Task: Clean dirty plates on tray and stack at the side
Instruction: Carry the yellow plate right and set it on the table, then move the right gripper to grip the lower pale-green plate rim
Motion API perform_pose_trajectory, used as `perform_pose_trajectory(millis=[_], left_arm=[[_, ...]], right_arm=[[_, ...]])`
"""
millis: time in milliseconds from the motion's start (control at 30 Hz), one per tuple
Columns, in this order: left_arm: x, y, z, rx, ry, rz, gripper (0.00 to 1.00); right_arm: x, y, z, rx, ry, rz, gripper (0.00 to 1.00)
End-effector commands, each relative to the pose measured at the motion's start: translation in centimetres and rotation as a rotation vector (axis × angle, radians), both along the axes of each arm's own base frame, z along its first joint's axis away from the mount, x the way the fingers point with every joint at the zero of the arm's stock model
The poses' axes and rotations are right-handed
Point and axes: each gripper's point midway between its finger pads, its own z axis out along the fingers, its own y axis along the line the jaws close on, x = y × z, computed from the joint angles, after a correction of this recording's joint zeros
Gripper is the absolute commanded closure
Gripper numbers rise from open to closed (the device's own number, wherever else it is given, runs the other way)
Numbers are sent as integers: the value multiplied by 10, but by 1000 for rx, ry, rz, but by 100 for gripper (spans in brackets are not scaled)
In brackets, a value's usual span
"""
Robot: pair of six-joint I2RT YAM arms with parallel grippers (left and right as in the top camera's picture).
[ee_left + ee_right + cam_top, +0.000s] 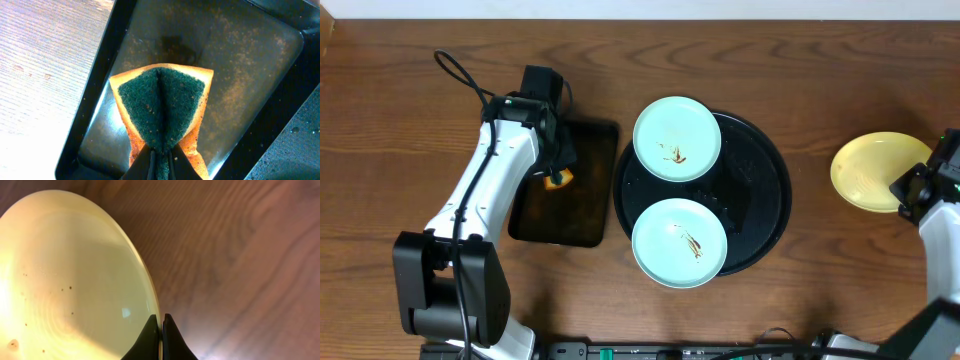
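Observation:
Two pale mint-blue plates, one at the back (677, 138) and one at the front (679, 242), lie on the round black tray (765, 190), each with a brown smear. The pale yellow plate (872, 170) is at the right, off the tray, and fills the left of the right wrist view (65, 280). My right gripper (910, 190) (160, 325) is shut on its rim. My left gripper (557, 172) (160, 157) is shut on a folded sponge (161, 107), green pad on orange foam, just above the rectangular black tray (565, 215).
The rectangular black tray (240, 65) lies left of the round tray, close beside it. Brown wooden table (410, 100) runs all around. A black cable (460, 75) loops at the back left, by the left arm.

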Motion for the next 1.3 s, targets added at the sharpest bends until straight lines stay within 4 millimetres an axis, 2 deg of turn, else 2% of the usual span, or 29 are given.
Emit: perform_pose_trajectory(millis=[0,67,100,167,200,267,367,433,500,567,700,867,1033,1167,1267], left_arm=[[0,2,1,6,-1,-13,92],[-1,2,1,6,1,-13,92],[-1,2,1,6,2,-13,92],[-1,2,1,6,2,-13,92],[-1,2,1,6,2,-13,92],[-1,2,1,6,2,-13,92],[-2,2,1,6,6,-13,92],[-2,2,1,7,9,-13,92],[-3,2,1,7,9,-13,92],[-2,2,1,7,8,-13,92],[-2,2,1,7,8,-13,92],[-2,2,1,7,8,-13,92],[-2,2,1,7,8,-13,92],[-3,2,1,7,9,-13,92],[-3,2,1,7,9,-13,92]], right_arm=[[7,4,-13,65,-14,-2,99],[11,9,-20,99,-19,14,98],[15,11,-20,112,-31,25,91],[20,15,-18,135,-58,45,65],[22,18,-16,148,-73,56,58],[29,28,-9,179,-109,112,55],[42,57,6,253,-178,241,54],[47,89,17,337,-217,361,54],[43,125,22,444,-222,449,54],[32,161,21,551,-182,524,55],[0,222,9,674,-20,661,56],[-40,279,-11,729,162,812,56],[-66,314,-32,747,247,882,59],[-75,329,-54,707,257,908,63],[-75,329,-70,631,253,904,67]])
